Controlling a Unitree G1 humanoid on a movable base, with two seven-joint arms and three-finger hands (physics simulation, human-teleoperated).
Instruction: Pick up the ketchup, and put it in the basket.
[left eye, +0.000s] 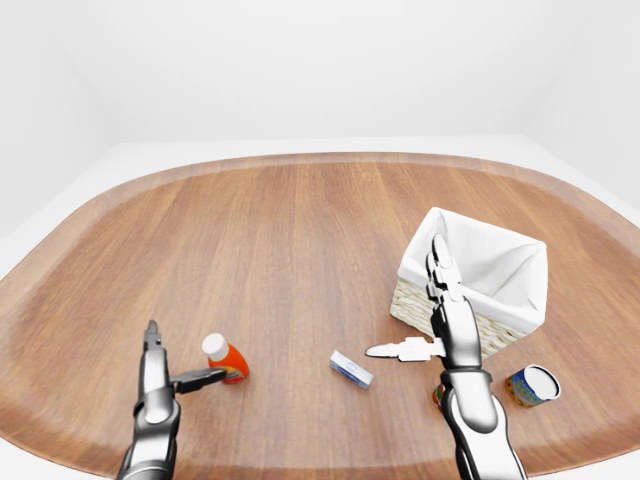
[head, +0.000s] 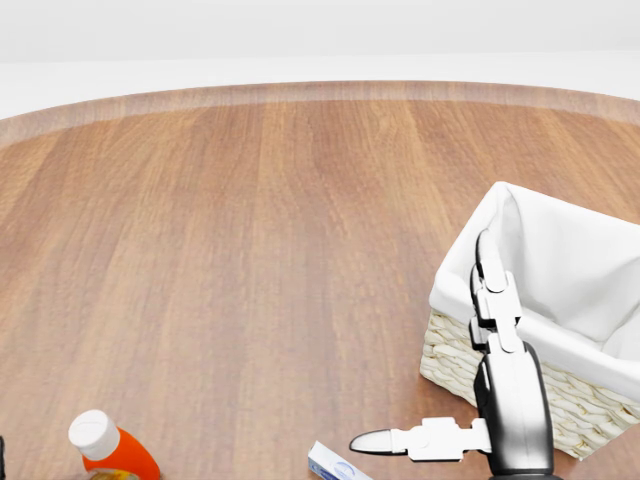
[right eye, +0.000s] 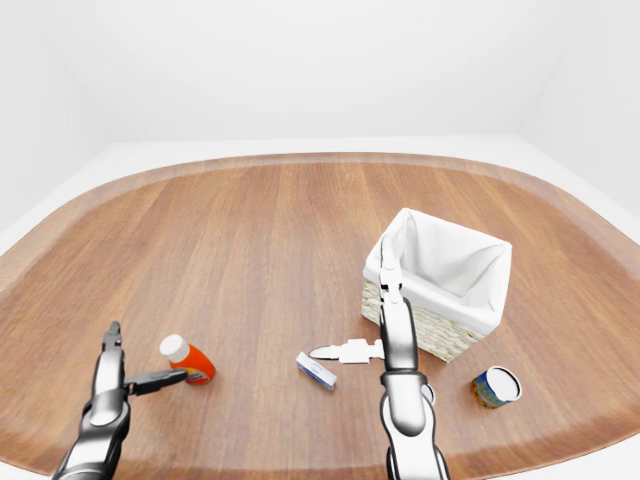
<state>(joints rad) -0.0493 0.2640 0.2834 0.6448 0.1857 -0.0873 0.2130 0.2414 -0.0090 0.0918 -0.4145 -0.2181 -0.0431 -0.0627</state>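
The table (left eye: 300, 230) has lots of bare wood toward its far edge. The left hand (left eye: 160, 375), spread open, touches the ketchup (left eye: 227, 358) near the near edge. The right hand (left eye: 440, 330) is spread beside the basket (left eye: 470, 270).

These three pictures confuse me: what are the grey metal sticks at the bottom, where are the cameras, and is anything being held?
All three views come from cameras on a simulated humanoid robot's head, looking over its own arms. The grey sticks are those arms. The left robot hand has open fingers beside the orange ketchup bottle, holding nothing. The right robot hand is open and empty too, next to the cloth-lined wicker basket. On the wooden table also lie a small blue-and-white box and a tipped can.
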